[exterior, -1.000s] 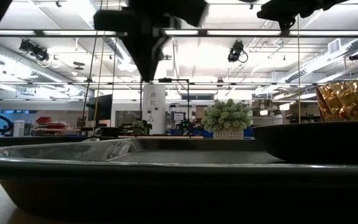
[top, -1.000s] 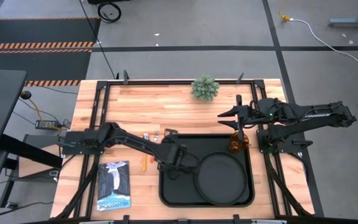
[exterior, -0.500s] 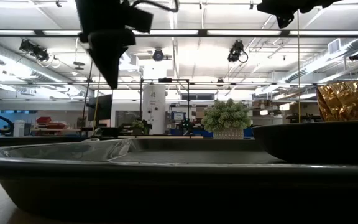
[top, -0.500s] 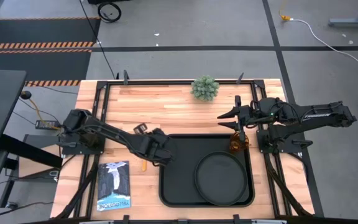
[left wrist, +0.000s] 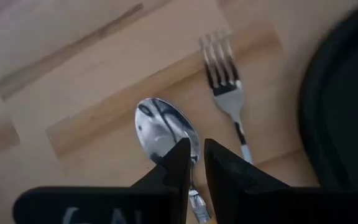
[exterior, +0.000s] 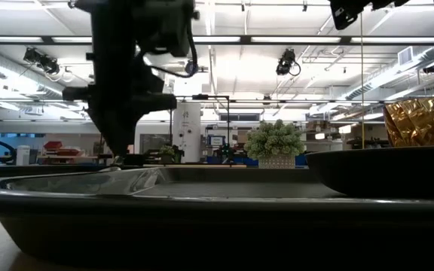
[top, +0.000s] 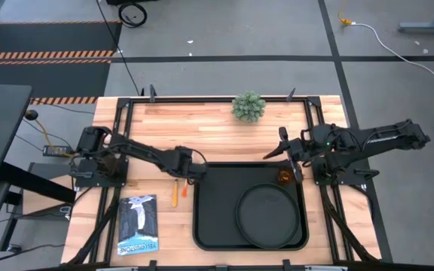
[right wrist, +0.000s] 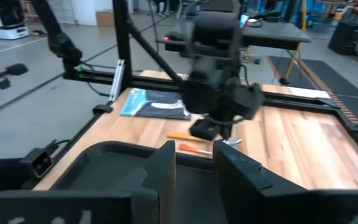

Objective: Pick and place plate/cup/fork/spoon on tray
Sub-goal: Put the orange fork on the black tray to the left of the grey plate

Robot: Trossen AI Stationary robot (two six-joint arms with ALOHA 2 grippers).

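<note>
Left tool (top: 189,165) sits low over the counter (top: 202,124), just off the tray's (top: 209,226) upper-left corner, at about 10 o'clock from tray centre. Left wrist view: fingers nearly together with a thin gap, tips over the spoon (left wrist: 164,132) where bowl meets neck; can't tell if they touch it, nothing gripped. Fork (left wrist: 225,78) lies just beside the spoon on bare wood, tines and bowl pointing the same way, near the tray edge. Orange handles show in the high view at 9 o'clock of the tray.

Plate (top: 267,213) rests inside the tray, in its lower-right part, around 4 o'clock from centre. Cup (top: 284,176) stands in the tray's upper-right corner, at 12 o'clock of the plate, close to it.

Right tool (top: 291,153) hovers over the tray's upper-right edge, at about 12 o'clock of the cup, slightly parted, empty.

Also on the counter: small potted plant (top: 248,106) at 12 o'clock, booklet (top: 138,223) at 8 o'clock of the tray.
</note>
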